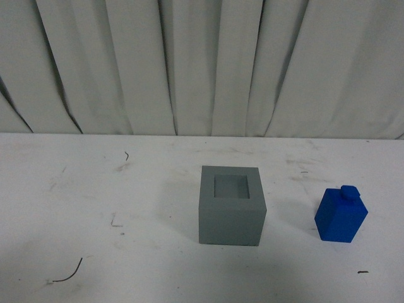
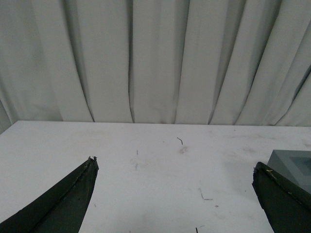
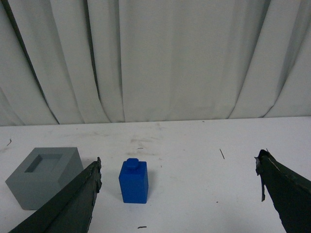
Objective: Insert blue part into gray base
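right arm is the nearer one

left gripper (image 2: 175,165) spread wide, empty. front view: matte gray cube base (image 1: 231,208) mid-frame, recess up; bright blue matte block (image 1: 341,216) upright at lower right, apart from it, lying ahead between the wide-spread, empty right gripper (image 3: 179,160) fingers.

The gray base (image 1: 230,208) and the blue part (image 1: 341,216) are the only solid obstacles on the table (image 1: 95,189). A bare strip of tabletop is left between them, so either can be approached from the side without the other being touched. The base's top recess is uncovered, and open air is seen over both. Left of the base a broad stretch is open (only a thin wire scrap (image 1: 68,271) and scuffs lie there). Passage behind is closed by the curtain (image 1: 202,63). The left gripper (image 2: 174,165) and right gripper (image 3: 179,160) are spread wide.
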